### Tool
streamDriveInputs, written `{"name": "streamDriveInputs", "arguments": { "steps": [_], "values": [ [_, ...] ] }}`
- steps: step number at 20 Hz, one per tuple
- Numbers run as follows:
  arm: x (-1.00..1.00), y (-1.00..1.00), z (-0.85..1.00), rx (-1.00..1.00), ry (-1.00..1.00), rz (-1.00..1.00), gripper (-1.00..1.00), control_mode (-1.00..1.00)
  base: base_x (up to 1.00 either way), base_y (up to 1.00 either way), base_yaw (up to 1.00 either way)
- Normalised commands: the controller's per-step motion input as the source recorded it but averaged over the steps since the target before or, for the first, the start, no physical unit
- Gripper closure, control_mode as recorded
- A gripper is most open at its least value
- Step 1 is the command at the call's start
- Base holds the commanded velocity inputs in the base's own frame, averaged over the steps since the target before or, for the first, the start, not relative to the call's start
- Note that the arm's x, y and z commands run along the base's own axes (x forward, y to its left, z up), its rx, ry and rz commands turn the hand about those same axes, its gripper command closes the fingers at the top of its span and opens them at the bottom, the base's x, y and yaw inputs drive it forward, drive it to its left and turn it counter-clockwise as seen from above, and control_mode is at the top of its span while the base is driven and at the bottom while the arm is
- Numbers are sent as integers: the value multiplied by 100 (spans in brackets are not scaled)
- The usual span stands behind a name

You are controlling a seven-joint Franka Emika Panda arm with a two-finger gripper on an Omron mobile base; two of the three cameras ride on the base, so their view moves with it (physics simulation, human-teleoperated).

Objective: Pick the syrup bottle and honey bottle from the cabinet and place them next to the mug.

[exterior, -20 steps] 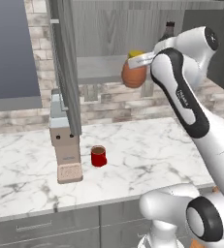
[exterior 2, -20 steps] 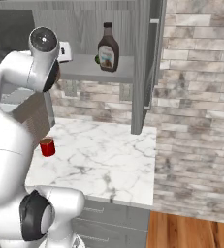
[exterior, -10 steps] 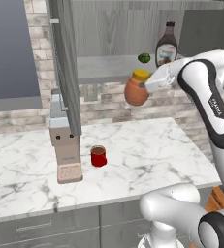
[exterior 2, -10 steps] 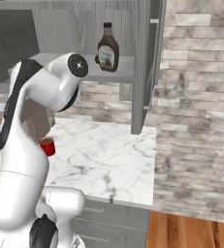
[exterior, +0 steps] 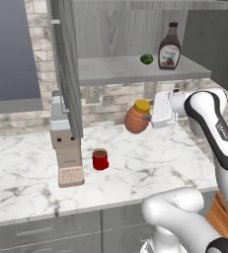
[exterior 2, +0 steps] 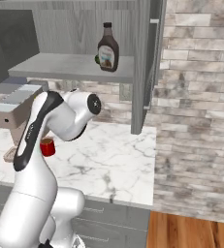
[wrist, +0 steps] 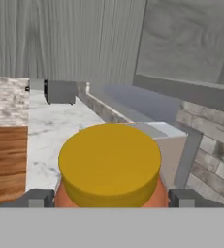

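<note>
So rn we've got the honey jar (exterior: pixel 136 118) in the gripper (exterior: pixel 146 117), held up in the air over the marble counter (exterior: pixel 150 163), below the cabinet (exterior: pixel 135 69) shelf. Jar is tipped a bit, yellow lid pointing toward the hand. From the hand cam the two finger tips (wrist: pixel 38 197) sit on either side of the jar (wrist: pixel 108 167), spread wide bc the jar is fat, and they look pressed right against its sides, so we call that a pinch on the jar.

Syrup bottle (exterior: pixel 169 48) is up on the cabinet shelf, standing upright near the right end, w/ a small green fruit (exterior: pixel 146 59) just beside it on its left. In the right base cam the bottle (exterior 2: pixel 108 48) stands near the shelf's front edge, close to the tall grey door (exterior 2: pixel 145 68).

Red mug (exterior: pixel 100 159) stands on the counter, well below and to the left of the jar, not touching it. Just left of the mug there's a tan box-looking appliance (exterior: pixel 66 148) w/ a grey top, standing by the other open door (exterior: pixel 66 64). In the right cam the mug (exterior 2: pixel 47 147) peeks out behind the arm.

Brick backsplash (exterior: pixel 110 101) behind everything.
</note>
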Motion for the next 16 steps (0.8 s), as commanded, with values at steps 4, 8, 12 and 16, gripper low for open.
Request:
{"name": "streamDriveInputs", "arguments": {
  "steps": [4, 8, 12, 16],
  "values": [
    [1, 0, -60, -1, -1, 10, 100, -100, 0, 0, 0],
    [29, 0, -38, -2, 0, 4, 100, -100, 0, 0, 0],
    [64, 0, -13, -3, 1, 0, 100, -100, 0, 0, 0],
    [64, 0, -1, -2, 1, 0, 100, -100, 0, 0, 0]
  ]
}}
